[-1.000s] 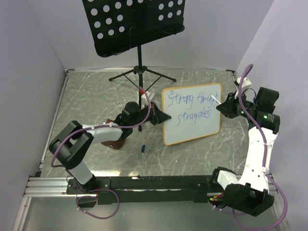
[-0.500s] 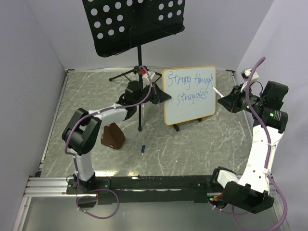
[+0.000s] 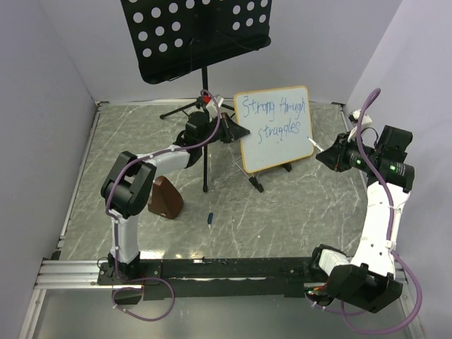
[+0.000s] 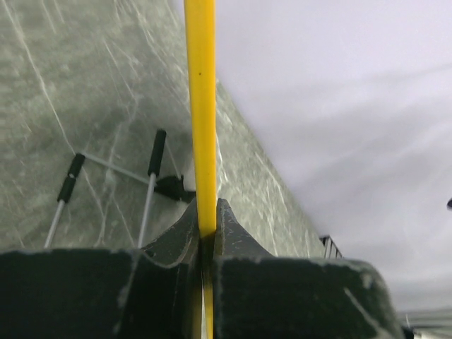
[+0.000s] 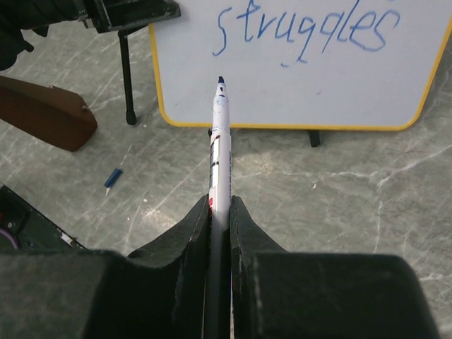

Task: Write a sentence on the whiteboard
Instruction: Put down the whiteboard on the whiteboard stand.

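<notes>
Near the back of the grey marbled table [image 3: 304,205], the small white whiteboard [image 3: 279,150] with rounded corners and a thin orange-yellow frame is held up at a slant. Its long side runs left to right. In the top view the right end sits a bit higher than the left end. Its written face looks toward the arms. The blue words [image 3: 274,119] sit in two lines, "Strong through" on top and "struggles" below. A small black clip foot [image 3: 286,167] sticks out under the bottom edge.

The left gripper [image 3: 232,131] is squeezed tight on the left edge of the whiteboard. In the left wrist view the yellow frame runs straight up from between the two fingers.

The right gripper [image 3: 325,153] is to the right of the whiteboard. It is pinched tight on a white marker pen [image 3: 316,147] with a dark blue tip. The pen's long side points away from the gripper toward the whiteboard, tip first. The tip is close to the lower right corner, under "struggles". I cannot tell if it touches.

A black music stand with round holes [image 3: 198,35] is behind the whiteboard. A brown wedge block [image 3: 166,199] and a small blue cap [image 3: 210,218] lie on the table, well apart from the whiteboard.
</notes>
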Controlling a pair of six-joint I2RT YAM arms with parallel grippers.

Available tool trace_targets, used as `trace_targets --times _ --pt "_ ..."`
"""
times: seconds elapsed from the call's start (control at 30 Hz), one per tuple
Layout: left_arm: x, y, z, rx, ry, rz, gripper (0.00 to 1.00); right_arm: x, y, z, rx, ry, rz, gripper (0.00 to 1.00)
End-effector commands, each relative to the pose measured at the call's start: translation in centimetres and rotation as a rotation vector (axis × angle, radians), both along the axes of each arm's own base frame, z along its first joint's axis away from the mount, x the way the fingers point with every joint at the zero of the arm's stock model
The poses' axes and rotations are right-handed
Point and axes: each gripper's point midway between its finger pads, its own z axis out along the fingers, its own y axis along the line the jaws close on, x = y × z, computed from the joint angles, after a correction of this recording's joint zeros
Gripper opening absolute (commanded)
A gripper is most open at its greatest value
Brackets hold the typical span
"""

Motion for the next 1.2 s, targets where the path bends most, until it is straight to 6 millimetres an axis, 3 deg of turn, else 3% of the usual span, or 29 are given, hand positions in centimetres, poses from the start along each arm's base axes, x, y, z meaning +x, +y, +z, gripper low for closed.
trace_targets --times 0.0,0.1,0.27,0.3,0.33,0.5,0.7,0.8,1.07,1.17 --pt "1.1 0.9 12.8 -0.226 -0.267 0.083 0.01 0.5 -0.3 -0.1 -0.008 -0.025 0.001 0.00" --pt "1.0 1.7 13.1 -0.216 -0.284 0.122 0.01 0.6 -0.3 -0.4 -0.003 -0.019 0.001 0.00" --pt "-0.5 2.4 10.5 -0.150 -0.290 0.111 0.01 0.7 -0.3 -0.9 0.006 -0.012 0.005 0.00" --pt "-1.0 2.7 10.7 -0.155 -0.303 0.110 0.01 0.7 -0.3 -1.0 0.005 -0.009 0.005 0.00" --pt "-1.4 3.0 9.4 -0.144 -0.281 0.112 0.01 0.7 -0.3 -1.1 0.008 -0.007 0.005 0.00" --pt "-3.3 4.4 9.6 -0.161 -0.320 0.129 0.01 0.8 -0.3 -1.3 0.009 -0.004 0.007 0.00" --pt "-4.8 4.4 9.1 -0.166 -0.340 0.076 0.01 0.7 -0.3 -1.5 0.009 0.001 0.010 0.00" --pt "-5.3 4.2 9.5 -0.186 -0.361 0.038 0.01 0.6 -0.2 -1.7 0.009 0.003 0.010 0.00" --pt "-6.2 4.2 13.0 -0.263 -0.445 -0.037 0.01 0.3 -0.1 -2.0 0.003 0.004 0.012 0.00" --pt "-6.1 4.6 13.3 -0.265 -0.452 -0.032 0.01 0.2 -0.1 -2.1 0.004 0.007 0.012 0.00"
